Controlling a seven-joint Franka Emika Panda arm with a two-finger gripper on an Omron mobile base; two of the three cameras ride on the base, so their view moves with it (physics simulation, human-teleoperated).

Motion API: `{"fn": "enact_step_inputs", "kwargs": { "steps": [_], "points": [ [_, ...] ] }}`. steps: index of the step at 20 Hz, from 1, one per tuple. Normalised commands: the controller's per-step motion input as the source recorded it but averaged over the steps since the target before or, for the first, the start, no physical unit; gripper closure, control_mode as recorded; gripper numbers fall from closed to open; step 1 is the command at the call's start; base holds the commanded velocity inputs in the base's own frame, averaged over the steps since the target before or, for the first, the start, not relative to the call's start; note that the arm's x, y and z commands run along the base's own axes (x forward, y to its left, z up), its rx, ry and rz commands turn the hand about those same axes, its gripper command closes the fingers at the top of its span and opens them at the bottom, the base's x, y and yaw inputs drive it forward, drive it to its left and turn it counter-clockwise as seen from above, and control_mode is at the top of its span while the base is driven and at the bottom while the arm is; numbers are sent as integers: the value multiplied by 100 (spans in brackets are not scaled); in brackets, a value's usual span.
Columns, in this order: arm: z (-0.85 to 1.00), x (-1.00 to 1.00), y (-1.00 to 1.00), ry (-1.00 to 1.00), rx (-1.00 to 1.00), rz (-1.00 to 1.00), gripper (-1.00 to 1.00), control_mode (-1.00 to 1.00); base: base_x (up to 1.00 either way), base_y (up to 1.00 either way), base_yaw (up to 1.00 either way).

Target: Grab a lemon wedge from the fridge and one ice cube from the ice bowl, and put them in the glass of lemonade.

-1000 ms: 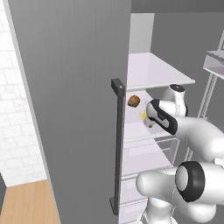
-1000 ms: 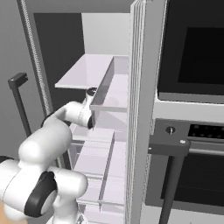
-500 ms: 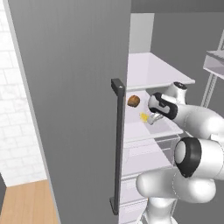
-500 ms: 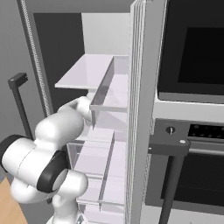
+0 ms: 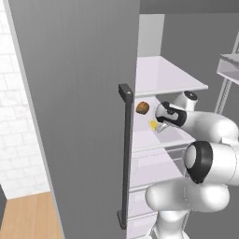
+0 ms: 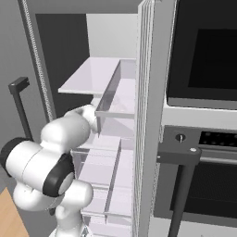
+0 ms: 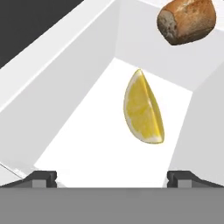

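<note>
Compared with half a second and a full second back, the arm reaches deeper into the fridge [image 5: 93,93]: in the left base view the hand [image 5: 158,125] now sits further left along the white shelf [image 5: 172,135], closer to the lemon wedge [image 5: 153,125], and the elbow has swung higher. The base views frame the scene the same way, so the base looks parked and only the arm is moving. In the hand view the lemon wedge [image 7: 143,108] lies on the white shelf floor [image 7: 87,144], ahead of the two dark fingertips [image 7: 41,178] and roughly centred between them, slightly toward the right one. A brown roundish lump [image 7: 187,21] sits further back on the same shelf, apart from the wedge. Hand state: released, jaws spread wide, nothing between them; wedge not yet touched. Judgement: this is the final approach of the first pick; the remaining travel is a short advance so the fingers straddle the wedge before closing. Risk: the wedge is small and rests on a curved side, so a glancing finger could push it toward the back wall. The ice cube and the drop into the lemonade are not yet begun.
</note>
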Motion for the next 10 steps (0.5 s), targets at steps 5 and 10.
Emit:
{"fn": "enact_step_inputs", "kwargs": {
  "steps": [5, 10],
  "points": [
    [-11, 56, 0, 0, 3, -2, -100, -100, 0, 0, 0],
    [-3, 33, -2, 0, 10, -1, -100, -100, 0, 0, 0]
  ]
}}
